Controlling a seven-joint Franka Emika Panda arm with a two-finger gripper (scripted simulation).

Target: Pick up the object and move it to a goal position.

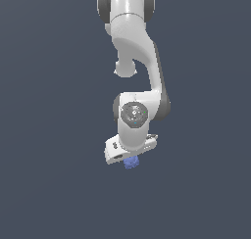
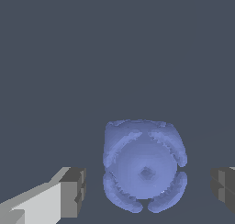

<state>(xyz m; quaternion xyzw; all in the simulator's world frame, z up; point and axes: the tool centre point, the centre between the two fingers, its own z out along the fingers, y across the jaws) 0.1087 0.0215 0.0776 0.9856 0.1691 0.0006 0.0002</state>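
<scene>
The white arm (image 1: 138,81) reaches down from the top of the exterior view, its wrist turned toward the camera and the hand tilted. The fingers (image 2: 73,193) stand apart: in the wrist view one dark pad shows on either side of the blue lump (image 2: 144,171), with a visible gap between each pad and the lump, so nothing is clamped. The lump is roundish with raised, knobbly ridges around a smoother centre that has a small dimple. It lies between the two fingers, on the plain dark grey surface (image 2: 114,58). In the exterior view the lump shows only in part, just under the lower edge of the hand, the rest hidden behind it.
</scene>
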